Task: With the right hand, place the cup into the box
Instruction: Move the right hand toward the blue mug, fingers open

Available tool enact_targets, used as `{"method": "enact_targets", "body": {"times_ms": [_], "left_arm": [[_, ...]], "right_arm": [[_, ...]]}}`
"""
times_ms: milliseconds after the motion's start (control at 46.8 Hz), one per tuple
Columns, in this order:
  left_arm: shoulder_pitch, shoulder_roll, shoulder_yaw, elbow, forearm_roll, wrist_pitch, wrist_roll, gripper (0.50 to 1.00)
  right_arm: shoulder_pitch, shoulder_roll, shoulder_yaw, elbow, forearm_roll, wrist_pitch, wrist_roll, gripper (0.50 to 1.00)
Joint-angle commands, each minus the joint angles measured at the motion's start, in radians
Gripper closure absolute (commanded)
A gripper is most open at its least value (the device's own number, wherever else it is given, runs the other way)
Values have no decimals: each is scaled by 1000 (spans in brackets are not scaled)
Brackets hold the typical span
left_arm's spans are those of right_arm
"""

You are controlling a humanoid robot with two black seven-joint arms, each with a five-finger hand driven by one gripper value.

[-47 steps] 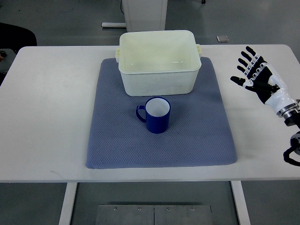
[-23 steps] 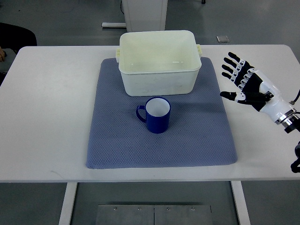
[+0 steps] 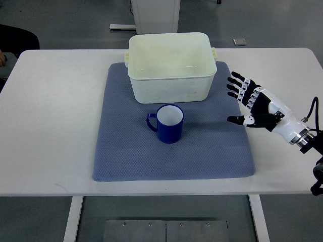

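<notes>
A dark blue cup [image 3: 168, 124] with a white inside stands upright on the blue mat [image 3: 126, 156], its handle pointing left. Just behind it sits the cream plastic box [image 3: 170, 65], which holds nothing. My right hand [image 3: 245, 101] hovers over the mat's right edge, well to the right of the cup, fingers spread and thumb pointing left, holding nothing. The left arm is out of view.
The mat lies on a white table [image 3: 50, 116]. A white cabinet base [image 3: 155, 14] stands on the floor beyond the table's far edge, and a small grey plate [image 3: 239, 42] lies on the floor there. A dark shape [image 3: 15, 38] shows at the far left.
My right hand has moved left and toward the near edge, from beside the mat to over its right edge, closer to the cup. Cup and box have not moved.
</notes>
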State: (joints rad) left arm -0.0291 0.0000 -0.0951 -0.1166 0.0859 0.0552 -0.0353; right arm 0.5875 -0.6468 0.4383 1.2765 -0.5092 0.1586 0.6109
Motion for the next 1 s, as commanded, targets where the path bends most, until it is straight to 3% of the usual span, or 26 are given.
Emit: {"method": "enact_targets", "body": {"times_ms": [0, 449, 983], "left_arm": [[0, 0, 0, 0, 0, 0, 0, 500], [0, 0, 0, 0, 0, 0, 0, 500], [0, 0, 0, 0, 0, 0, 0, 500]], "right_arm": [[-2, 3, -7, 0, -12, -1, 0, 500], [-21, 67, -21, -2, -61, -36, 0, 500], [-15, 246, -82, -86, -95, -186, 0, 500]]}}
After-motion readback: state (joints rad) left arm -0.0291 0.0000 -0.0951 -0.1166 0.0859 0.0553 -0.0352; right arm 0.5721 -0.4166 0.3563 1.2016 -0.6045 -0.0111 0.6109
